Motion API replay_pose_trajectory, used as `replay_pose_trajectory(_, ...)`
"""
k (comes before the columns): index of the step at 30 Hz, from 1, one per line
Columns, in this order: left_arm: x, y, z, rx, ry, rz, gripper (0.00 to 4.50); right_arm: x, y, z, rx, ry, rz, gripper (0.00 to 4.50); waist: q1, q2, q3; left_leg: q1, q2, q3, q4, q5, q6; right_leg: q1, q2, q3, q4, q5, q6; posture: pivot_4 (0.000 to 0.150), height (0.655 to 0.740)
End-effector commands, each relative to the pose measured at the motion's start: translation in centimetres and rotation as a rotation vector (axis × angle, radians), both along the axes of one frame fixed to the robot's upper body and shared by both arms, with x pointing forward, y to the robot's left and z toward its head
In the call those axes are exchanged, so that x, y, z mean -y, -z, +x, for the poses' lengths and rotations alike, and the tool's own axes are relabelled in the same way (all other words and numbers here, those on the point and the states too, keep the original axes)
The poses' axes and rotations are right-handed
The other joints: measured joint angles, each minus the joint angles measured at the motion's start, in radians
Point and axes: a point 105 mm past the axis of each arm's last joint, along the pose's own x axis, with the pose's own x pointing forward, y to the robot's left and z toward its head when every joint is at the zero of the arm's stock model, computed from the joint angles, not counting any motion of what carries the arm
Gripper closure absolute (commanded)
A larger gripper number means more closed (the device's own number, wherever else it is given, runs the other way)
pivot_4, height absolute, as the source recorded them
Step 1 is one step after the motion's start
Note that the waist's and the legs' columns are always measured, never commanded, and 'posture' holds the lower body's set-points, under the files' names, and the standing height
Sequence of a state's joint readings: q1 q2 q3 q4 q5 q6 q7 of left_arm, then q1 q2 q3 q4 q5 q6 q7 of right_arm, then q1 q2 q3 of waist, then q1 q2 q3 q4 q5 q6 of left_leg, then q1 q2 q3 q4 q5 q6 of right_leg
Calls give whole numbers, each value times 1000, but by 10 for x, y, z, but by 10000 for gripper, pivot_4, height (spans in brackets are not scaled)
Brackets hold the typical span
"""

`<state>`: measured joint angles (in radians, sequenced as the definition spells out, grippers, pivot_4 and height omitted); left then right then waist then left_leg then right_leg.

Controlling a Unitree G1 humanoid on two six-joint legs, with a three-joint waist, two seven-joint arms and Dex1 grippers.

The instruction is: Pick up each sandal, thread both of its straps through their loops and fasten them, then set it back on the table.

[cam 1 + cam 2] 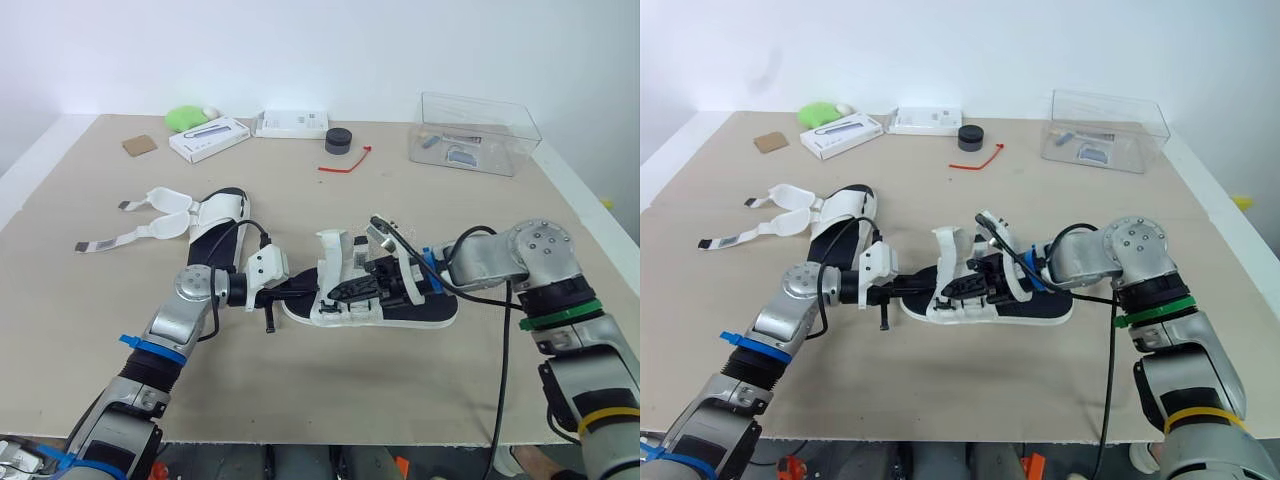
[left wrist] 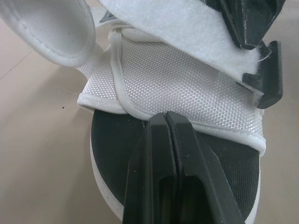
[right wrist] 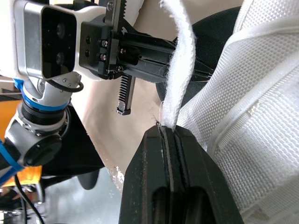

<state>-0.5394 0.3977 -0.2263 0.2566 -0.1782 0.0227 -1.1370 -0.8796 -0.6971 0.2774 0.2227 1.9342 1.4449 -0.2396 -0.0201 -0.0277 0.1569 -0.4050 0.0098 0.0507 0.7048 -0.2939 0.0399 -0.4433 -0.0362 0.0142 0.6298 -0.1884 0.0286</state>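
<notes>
I've the floppy strap [image 3: 180, 70] pinched by its end in the right gripper [image 3: 166, 128]; left gripper [image 2: 166, 116], closed, seemingly empty, pins the sandal [image 1: 1035, 306].

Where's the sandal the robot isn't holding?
In the left eye view, the spare sandal lies on the table at the robot's left, just beyond the left gripper, straps spread open.

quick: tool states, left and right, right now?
Left tool: closed, tips against the edge of the sandal upper; whether it pinches anything cannot be told.
Right tool: closed, holding the sandal's white strap.
</notes>
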Motion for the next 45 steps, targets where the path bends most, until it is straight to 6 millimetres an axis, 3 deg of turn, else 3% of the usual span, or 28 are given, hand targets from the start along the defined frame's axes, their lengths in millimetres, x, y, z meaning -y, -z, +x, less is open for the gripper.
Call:
replay_pose_trajectory(1,1,2,0,-1,-1,7,45000,1,10,-8,29,-44,-80,44075,0,0,0,0,0,0,0,0,0,0,0,0,0,0,0,1500,7400)
replay_pose_trajectory(9,3,2,0,-2,0,2,45000,1,14,-7,152,-75,-174,44075,0,0,-1,0,0,0,0,0,0,0,0,0,0,0,0,1500,7400)
replay_pose_trajectory(23,3,2,1,-1,0,1,45000,-4,13,-19,243,-200,-225,44075,1,0,-2,1,0,0,0,0,0,1,0,-1,0,0,0,1500,7400)
replay_pose_trajectory(34,3,3,1,-4,-6,-1,45000,-6,9,-16,335,-214,-239,44075,1,0,-2,1,0,0,0,0,0,1,0,-1,0,0,0,1500,7400)
replay_pose_trajectory(37,2,3,1,-5,-7,-1,45000,-10,-7,-13,378,-209,-180,35379,1,0,-2,1,0,0,0,0,0,1,0,-1,0,0,0,1500,7400)
replay_pose_trajectory(39,2,3,2,-4,-8,0,45000,-12,-17,-12,394,-208,-145,25162,1,0,-2,1,0,0,0,0,0,1,0,-1,0,0,0,1500,7400)
replay_pose_trajectory(41,2,3,2,-3,-9,0,45000,-12,-26,-9,413,-201,-130,18261,1,0,-2,1,0,0,0,0,0,1,0,-1,0,0,0,1500,7400)
replay_pose_trajectory(45,3,2,3,-1,-7,-1,45000,-12,-47,8,456,-138,-100,18261,0,0,-2,1,0,0,0,0,-1,0,0,-2,1,1,0,1500,7400)
